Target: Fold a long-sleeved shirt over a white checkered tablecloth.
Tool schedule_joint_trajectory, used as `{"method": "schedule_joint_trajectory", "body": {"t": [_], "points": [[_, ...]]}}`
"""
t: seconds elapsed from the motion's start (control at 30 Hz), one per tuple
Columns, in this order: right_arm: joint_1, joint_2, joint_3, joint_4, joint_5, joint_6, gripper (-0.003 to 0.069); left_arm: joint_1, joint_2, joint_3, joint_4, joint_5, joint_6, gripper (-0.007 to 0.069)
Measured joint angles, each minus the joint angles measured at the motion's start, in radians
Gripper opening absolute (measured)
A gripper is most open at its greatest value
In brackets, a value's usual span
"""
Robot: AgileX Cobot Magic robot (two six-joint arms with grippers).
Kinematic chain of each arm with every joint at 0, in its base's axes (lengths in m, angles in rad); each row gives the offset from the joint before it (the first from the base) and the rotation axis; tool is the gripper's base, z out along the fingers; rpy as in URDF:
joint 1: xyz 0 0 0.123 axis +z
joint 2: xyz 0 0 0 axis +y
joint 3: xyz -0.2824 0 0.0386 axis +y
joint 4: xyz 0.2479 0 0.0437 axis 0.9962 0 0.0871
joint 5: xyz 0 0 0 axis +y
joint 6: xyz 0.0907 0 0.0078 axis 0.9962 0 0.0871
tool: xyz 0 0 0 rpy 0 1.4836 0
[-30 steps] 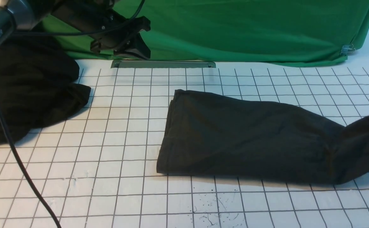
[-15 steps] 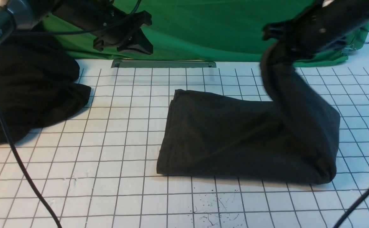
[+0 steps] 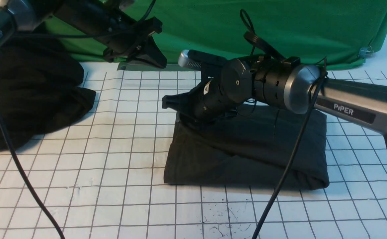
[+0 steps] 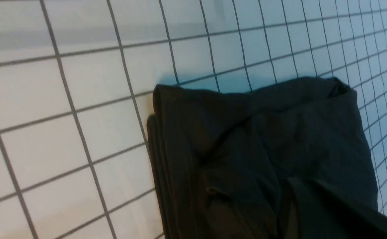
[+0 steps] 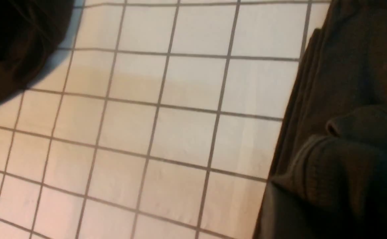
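A white checkered tablecloth [image 3: 114,159], green backdrop [image 3: 246,30] behind. The right gripper [image 3: 172,106] has doubled the long-sleeved shirt [image 3: 233,156] over, jaws unclear; left gripper [image 3: 153,56] jaws pressed together.

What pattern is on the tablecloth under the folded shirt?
The tablecloth is white with a grid of thin dark grey lines, clearest in the front view.

A black garment heap [image 3: 37,96] lies at the left edge of the surface [image 3: 120,159]. A green backdrop cloth [image 3: 263,33] lines the far edge.
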State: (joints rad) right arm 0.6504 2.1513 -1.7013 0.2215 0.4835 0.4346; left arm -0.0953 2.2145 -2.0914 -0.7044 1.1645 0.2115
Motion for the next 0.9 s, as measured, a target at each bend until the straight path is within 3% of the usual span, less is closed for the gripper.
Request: {"method": "schedule_joint_trajectory", "body": {"t": [0.03, 0.13, 0.27, 0.43, 0.53, 0.6, 0.7, 0.8, 0.9], "points": [[0.000, -0.010, 0.000, 0.001, 0.012, 0.000, 0.0343, 0.000, 0.000, 0.000, 0.000, 0.027, 0.008, 0.0000], [-0.006, -0.053, 0.000, 0.003, 0.053, -0.039, 0.0423, 0.000, 0.000, 0.000, 0.000, 0.043, 0.017, 0.0000], [-0.022, -0.159, 0.000, -0.004, 0.139, -0.191, 0.0449, 0.000, 0.000, 0.000, -0.003, 0.046, 0.022, 0.0001], [-0.076, -0.314, 0.000, -0.042, 0.336, -0.341, 0.0430, 0.000, -0.012, 0.000, -0.005, 0.047, 0.023, 0.0001], [-0.146, -0.416, 0.000, -0.131, 0.588, -0.412, 0.0349, 0.000, -0.054, 0.000, 0.005, 0.047, 0.013, 0.0001], [-0.178, -0.453, 0.007, -0.185, 0.674, -0.435, 0.0277, -0.002, -0.084, 0.000, 0.026, 0.048, -0.003, 0.0001], [-0.246, -0.533, 0.071, -0.228, 0.714, -0.440, 0.0115, -0.017, -0.169, 0.030, 0.122, 0.045, -0.027, 0.0001], [-0.280, -0.581, 0.166, -0.239, 0.721, -0.446, 0.0027, -0.043, -0.265, 0.123, 0.225, 0.042, -0.036, 0.0001], [-0.294, -0.616, 0.300, -0.239, 0.724, -0.449, 0.0004, -0.074, -0.370, 0.268, 0.294, 0.046, -0.047, 0.0001]]}}
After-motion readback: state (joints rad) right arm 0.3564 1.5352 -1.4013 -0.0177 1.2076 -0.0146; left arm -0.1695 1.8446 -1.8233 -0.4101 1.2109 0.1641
